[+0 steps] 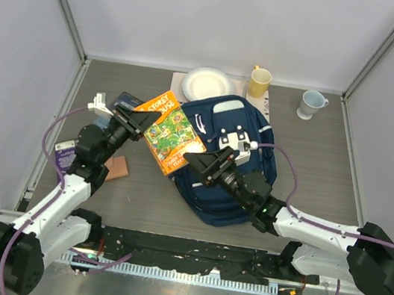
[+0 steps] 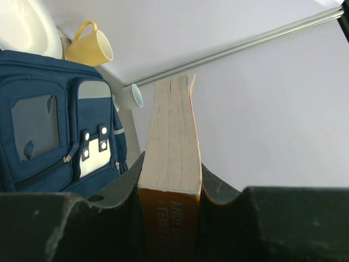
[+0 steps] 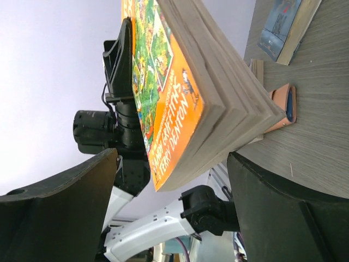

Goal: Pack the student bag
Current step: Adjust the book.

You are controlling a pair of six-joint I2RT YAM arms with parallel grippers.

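You still have the packing ahead: your left gripper (image 1: 143, 119) pinches the orange book (image 1: 171, 132) left of centre, your right gripper (image 1: 195, 168) stands wide beside it, over the student bag (image 1: 207, 198) lying mid-frame.

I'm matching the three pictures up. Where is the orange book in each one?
Top external: book left of centre, just left of the bag.
Left wrist: book at centre, page edges toward the camera.
Right wrist: book upper middle, tilted, orange cover facing left.
Shared landmark: the left fingers clamping the book, in all three.
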